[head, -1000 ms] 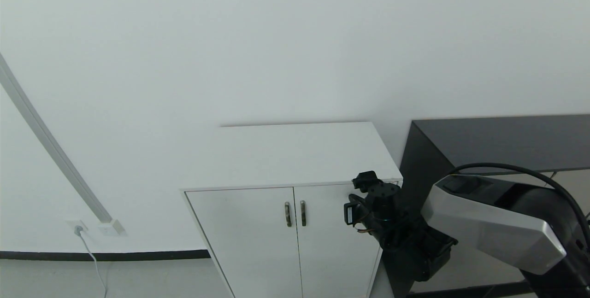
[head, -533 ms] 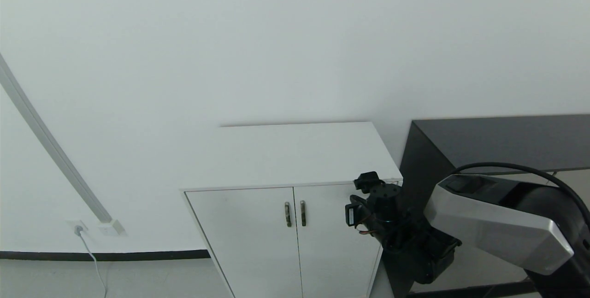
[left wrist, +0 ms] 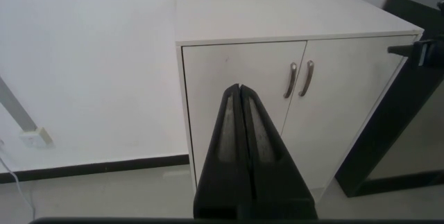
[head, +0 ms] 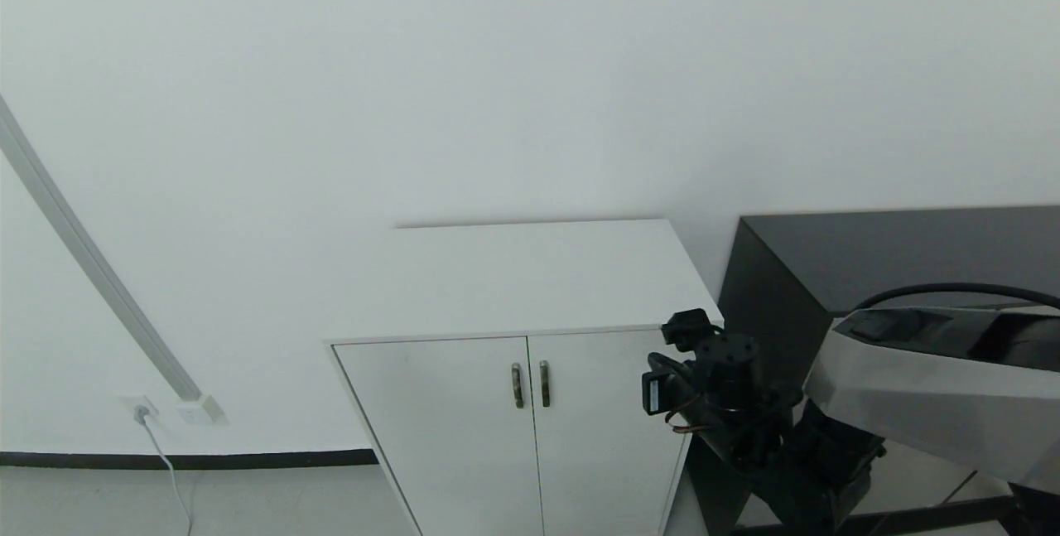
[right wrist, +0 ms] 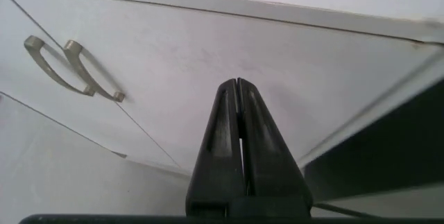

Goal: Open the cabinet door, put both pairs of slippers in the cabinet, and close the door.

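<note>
White wall (head: 497,64) backs the shut cabinet (head: 530,279), just beside a dark desk (head: 894,246); right gripper (right wrist: 238,89), fingers pressed together, hangs close before the right door (head: 604,428); left gripper (left wrist: 240,93), likewise clenched, faces the doors from farther off; opening likely calls for parting fingers squarely around a handle (head: 544,383); cabinet's base is cut off in the head view.

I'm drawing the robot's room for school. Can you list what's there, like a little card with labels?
cabinet: white, against the wall
left door: shut
right door: shut
handles: two, side by side where the doors meet
left gripper: shut, pointing at the cabinet from farther back
right gripper: shut, close to the right door, off to the side of the handles
table: black, right of the cabinet
socket: low on the wall, left of the cabinet, cable plugged in
</note>
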Tool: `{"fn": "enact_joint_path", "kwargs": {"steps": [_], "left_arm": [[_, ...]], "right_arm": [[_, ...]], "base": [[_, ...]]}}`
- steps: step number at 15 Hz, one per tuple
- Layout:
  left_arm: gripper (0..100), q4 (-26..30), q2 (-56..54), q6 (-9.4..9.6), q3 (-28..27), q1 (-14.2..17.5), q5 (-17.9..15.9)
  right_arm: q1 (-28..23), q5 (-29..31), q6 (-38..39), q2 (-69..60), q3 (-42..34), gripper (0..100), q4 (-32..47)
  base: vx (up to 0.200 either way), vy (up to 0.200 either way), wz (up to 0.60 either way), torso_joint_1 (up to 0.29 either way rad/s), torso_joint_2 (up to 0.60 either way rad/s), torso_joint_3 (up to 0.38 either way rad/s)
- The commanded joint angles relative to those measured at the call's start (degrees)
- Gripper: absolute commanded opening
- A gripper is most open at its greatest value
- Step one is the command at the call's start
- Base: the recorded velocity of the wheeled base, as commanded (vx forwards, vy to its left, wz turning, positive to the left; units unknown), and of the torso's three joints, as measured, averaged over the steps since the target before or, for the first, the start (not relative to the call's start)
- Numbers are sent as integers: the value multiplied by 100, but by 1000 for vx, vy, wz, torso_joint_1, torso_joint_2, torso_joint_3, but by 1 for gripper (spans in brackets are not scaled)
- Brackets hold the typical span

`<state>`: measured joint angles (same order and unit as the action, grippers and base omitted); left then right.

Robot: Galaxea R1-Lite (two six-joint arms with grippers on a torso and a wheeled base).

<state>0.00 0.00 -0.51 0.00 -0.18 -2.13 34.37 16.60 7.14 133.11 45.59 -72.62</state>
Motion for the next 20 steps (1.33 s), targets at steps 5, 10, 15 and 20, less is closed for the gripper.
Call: {"fn": "enact_joint_path", "kwargs": {"steps": [5,10,15,20], "left_arm": [[0,0,9,-2,0,1,2],[0,0,9,7,0,1,2],[0,0,0,-2,0,1,11],[0,0,9,-10,0,1,11]], "right_arm": [[-589,18,-29,-1235,-1395,0,-323],[-1310,-34,-161,-2228,-2388,0,-402],[-1890,-280,-459,-3318,-3408,0,-376],[-2338,-518,-776,-4285,-4217,0,-332]], "base": [[0,0,0,0,0,0],[0,0,0,0,0,0],[0,0,0,0,0,0],[0,0,0,0,0,0]]}}
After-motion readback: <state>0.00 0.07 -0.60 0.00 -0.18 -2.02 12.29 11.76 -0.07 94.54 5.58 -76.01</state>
